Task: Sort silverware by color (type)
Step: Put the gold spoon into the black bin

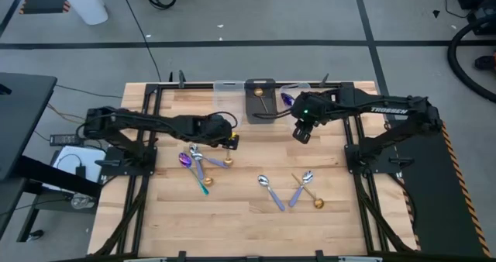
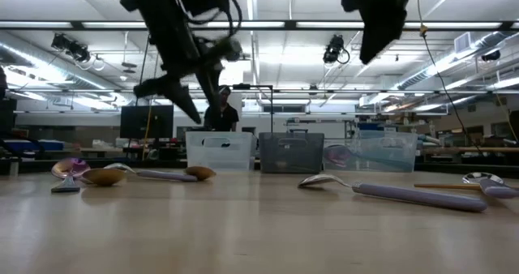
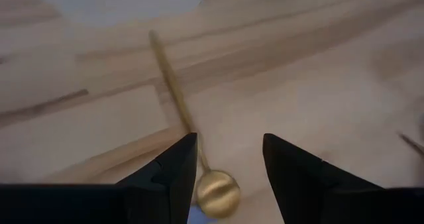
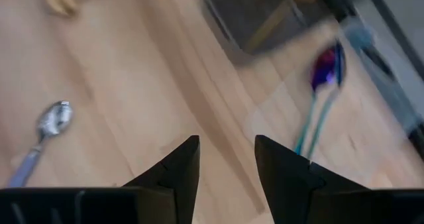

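Hovering above the counter (image 1: pixel 232 215), the left pincer (image 1: pixel 230 140) hangs over a gold spoon (image 3: pixel 199 158) in the left half, its dark fingers (image 3: pixel 175 171) spread apart with nothing between them. In the left wrist view the spoon's bowl lies between the fingertips on the wood below, its handle running away from the pincer.

The right pincer (image 1: pixel 301 132) hangs above the counter near the far edge, right of centre, just in front of the bins. Its fingers (image 4: pixel 173 171) stand parted and carry nothing.

Three bins sit in a row against the far edge: a clear bin (image 1: pixel 229 86) on the left, a dark bin (image 1: pixel 260 99) in the middle with a gold spoon (image 1: pixel 262 98) inside, and a clear bin (image 2: pixel 369 152) on the right holding a rainbow spoon (image 4: pixel 323 75).

The remaining silverware lies loose in two groups. The left cluster (image 1: pixel 198 165), just beside the left pincer toward the near edge, mixes rainbow, silver and gold pieces, overlapping. The right cluster (image 1: pixel 291 191), near the middle of the counter's near half, holds two silver spoons and one gold spoon, the gold one crossing a silver one.
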Controlling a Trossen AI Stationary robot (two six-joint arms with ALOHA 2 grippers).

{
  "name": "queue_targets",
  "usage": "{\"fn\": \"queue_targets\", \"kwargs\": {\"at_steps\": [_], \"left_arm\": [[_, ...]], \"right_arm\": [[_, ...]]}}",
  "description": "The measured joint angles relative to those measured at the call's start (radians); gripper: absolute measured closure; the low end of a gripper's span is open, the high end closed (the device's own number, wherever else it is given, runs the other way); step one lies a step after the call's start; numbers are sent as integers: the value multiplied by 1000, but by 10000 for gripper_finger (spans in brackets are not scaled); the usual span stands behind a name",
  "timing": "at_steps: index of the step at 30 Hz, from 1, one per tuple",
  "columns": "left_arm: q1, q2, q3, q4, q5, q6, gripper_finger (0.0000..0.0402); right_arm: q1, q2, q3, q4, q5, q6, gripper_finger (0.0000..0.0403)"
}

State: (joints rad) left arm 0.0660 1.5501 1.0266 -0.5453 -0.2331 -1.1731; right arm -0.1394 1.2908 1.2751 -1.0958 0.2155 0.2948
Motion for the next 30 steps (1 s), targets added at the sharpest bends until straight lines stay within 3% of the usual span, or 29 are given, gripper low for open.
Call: {"fn": "queue_targets", "kwargs": {"at_steps": [5, 13, 19, 30], "left_arm": [[-2, 77, 1, -16, -2, -107, 222], [-57, 119, 1, -14, -46, -309, 242], [-76, 120, 43, -47, -33, -362, 247], [-63, 119, 149, -208, -154, -360, 247]], "right_arm": [[6, -53, 0, 182, -76, -157, 247], [10, -84, -4, 416, -173, -245, 247], [1, -83, -57, 447, -185, -279, 247], [0, -83, -166, 505, -210, -248, 247]]}}
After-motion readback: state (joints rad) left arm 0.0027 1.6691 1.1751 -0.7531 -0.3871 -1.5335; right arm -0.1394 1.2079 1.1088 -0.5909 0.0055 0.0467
